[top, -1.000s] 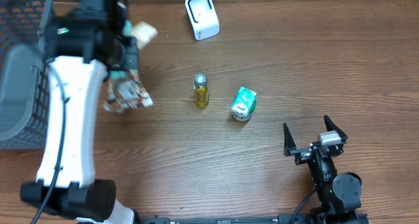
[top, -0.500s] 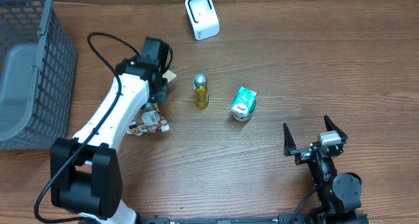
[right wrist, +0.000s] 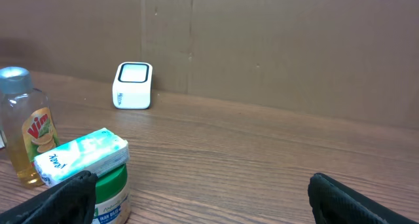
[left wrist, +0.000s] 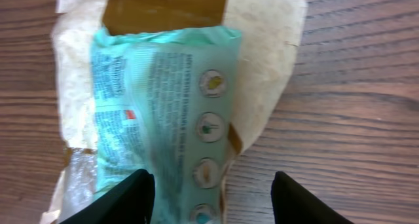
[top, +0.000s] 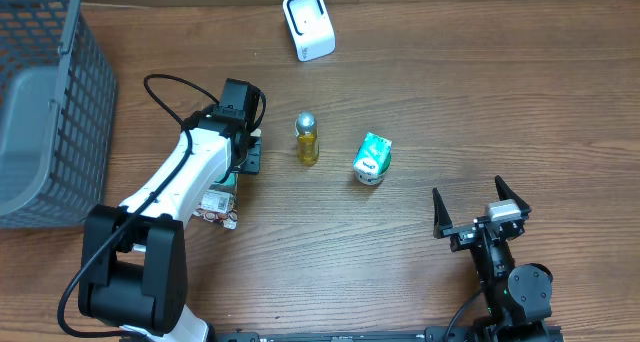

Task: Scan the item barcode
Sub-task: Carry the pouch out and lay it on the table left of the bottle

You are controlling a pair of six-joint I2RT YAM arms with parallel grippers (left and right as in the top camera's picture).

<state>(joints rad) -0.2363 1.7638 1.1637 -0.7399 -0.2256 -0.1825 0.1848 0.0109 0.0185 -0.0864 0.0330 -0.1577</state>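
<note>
The wooden desk had wide bare room across its right half and along its near edge. A grey mesh basket filled the far left corner, running off the left edge of the overhead view. The left arm reached up from the near left, and the left hand hung over a crinkled packet, its fingers apart on either side and not clamped on it. The packet, mint green and beige, lay flat on the desk, well short of the white scanner at the far edge. Right of the arm, a yellow bottle and a green tub stood upright, near each other but apart. The right hand was held up near the front right with its fingers spread wide, holding nothing.
</note>
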